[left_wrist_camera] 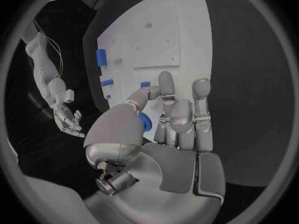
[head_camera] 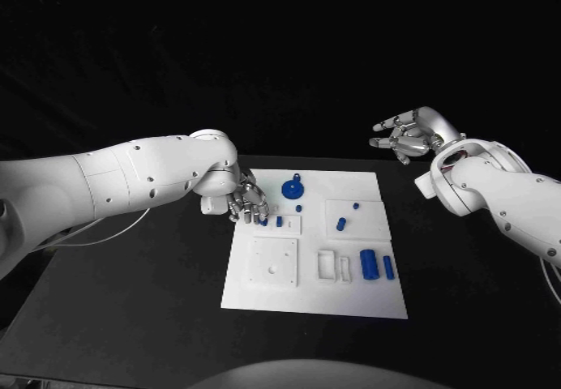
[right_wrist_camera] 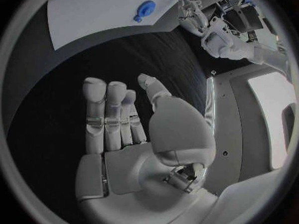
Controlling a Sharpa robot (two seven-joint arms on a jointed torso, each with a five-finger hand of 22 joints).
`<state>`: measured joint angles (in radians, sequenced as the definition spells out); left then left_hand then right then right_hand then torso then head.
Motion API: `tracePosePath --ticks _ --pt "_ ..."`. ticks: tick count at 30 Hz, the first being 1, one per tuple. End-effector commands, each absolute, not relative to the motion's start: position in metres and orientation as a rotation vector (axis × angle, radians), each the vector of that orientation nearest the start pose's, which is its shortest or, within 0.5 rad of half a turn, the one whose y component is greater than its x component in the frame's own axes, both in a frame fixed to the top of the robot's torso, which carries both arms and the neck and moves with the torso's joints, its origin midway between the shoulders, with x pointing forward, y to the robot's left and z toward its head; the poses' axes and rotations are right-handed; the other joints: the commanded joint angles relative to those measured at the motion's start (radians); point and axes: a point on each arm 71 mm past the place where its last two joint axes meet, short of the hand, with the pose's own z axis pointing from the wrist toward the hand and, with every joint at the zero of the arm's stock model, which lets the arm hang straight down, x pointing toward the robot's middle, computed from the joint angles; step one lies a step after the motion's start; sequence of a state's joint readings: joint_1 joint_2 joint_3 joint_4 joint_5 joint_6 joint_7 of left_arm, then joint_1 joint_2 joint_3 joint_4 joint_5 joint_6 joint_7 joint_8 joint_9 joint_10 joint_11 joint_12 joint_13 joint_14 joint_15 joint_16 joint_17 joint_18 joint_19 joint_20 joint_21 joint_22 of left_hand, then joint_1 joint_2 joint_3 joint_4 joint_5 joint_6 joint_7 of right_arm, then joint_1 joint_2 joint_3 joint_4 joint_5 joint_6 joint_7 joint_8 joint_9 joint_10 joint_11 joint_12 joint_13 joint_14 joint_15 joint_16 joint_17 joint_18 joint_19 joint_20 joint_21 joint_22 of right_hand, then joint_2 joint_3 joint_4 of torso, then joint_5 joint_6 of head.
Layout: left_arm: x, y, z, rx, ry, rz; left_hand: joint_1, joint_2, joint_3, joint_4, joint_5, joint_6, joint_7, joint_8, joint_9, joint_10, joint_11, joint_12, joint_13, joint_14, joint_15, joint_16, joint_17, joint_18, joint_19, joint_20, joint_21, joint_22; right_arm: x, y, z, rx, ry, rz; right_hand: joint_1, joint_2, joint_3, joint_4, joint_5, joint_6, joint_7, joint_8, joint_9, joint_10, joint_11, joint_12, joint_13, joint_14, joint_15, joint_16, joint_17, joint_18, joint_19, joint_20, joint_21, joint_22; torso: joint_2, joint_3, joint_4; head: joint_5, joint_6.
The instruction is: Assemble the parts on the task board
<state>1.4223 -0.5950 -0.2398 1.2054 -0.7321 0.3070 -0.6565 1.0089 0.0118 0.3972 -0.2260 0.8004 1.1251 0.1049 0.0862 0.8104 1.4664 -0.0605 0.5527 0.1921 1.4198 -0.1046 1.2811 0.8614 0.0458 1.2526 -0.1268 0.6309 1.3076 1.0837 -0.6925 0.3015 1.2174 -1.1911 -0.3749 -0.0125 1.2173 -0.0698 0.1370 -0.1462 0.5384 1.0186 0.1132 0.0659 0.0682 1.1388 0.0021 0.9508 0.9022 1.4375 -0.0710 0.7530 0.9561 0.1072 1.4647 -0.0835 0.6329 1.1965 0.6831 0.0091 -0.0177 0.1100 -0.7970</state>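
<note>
The white task board (head_camera: 351,301) lies mid-table. My left hand (head_camera: 246,203) hovers over its far-left part and pinches a small blue part (left_wrist_camera: 144,122) between thumb and fingers. On the board lie a round blue disc (head_camera: 293,190), two small pegs (head_camera: 340,224), a blue cylinder (head_camera: 368,263) and a thinner blue piece (head_camera: 388,267). My right hand (head_camera: 409,134) is raised beyond the board's far right corner, fingers apart, holding nothing. The right wrist view shows its bare palm (right_wrist_camera: 124,129), the board (right_wrist_camera: 93,10) and the blue disc (right_wrist_camera: 145,9).
White raised blocks (head_camera: 275,263) and slotted holders (head_camera: 327,263) stand on the board's near half. Black table (head_camera: 129,316) surrounds the board. My left forearm (head_camera: 129,182) reaches in over the table's left side.
</note>
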Motion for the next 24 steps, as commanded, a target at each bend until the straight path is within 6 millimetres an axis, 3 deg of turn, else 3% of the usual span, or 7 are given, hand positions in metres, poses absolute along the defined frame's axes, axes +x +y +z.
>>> tracePosePath --ticks 1,24 --pt "0.5327 0.1953 -0.2064 -0.328 2.546 -0.24 0.0 0.007 0.061 -0.053 0.005 0.141 -0.11 0.003 0.001 0.047 -0.006 0.004 -0.002 0.006 -0.002 0.0 0.001 0.014 -0.001 0.005 0.004 0.018 0.5564 -0.2352 -0.1471 0.342 1.454 0.785 -0.003 -0.007 0.006 0.002 0.005 0.003 0.0 -0.004 -0.001 0.0 -0.003 0.002 0.001 0.004 -0.001 -0.006 0.001 0.02 0.05 -0.007 0.006 0.001 0.0 0.0003 -0.0007 0.0 -0.001" --pt "0.5319 0.1962 -0.2075 -0.319 2.56 -0.229 0.001 0.007 0.062 -0.054 0.005 0.142 -0.11 0.001 0.003 0.047 -0.006 0.004 -0.002 0.007 -0.002 -0.001 0.004 0.015 -0.001 0.005 0.004 0.018 0.5564 -0.2353 -0.1479 0.342 1.456 0.784 -0.003 -0.007 0.006 0.002 0.005 0.003 0.0 -0.004 -0.001 0.0 -0.003 0.002 0.001 0.004 -0.001 -0.006 0.001 0.02 0.05 -0.007 0.006 0.001 0.0 -0.0002 -0.0002 0.001 -0.006"
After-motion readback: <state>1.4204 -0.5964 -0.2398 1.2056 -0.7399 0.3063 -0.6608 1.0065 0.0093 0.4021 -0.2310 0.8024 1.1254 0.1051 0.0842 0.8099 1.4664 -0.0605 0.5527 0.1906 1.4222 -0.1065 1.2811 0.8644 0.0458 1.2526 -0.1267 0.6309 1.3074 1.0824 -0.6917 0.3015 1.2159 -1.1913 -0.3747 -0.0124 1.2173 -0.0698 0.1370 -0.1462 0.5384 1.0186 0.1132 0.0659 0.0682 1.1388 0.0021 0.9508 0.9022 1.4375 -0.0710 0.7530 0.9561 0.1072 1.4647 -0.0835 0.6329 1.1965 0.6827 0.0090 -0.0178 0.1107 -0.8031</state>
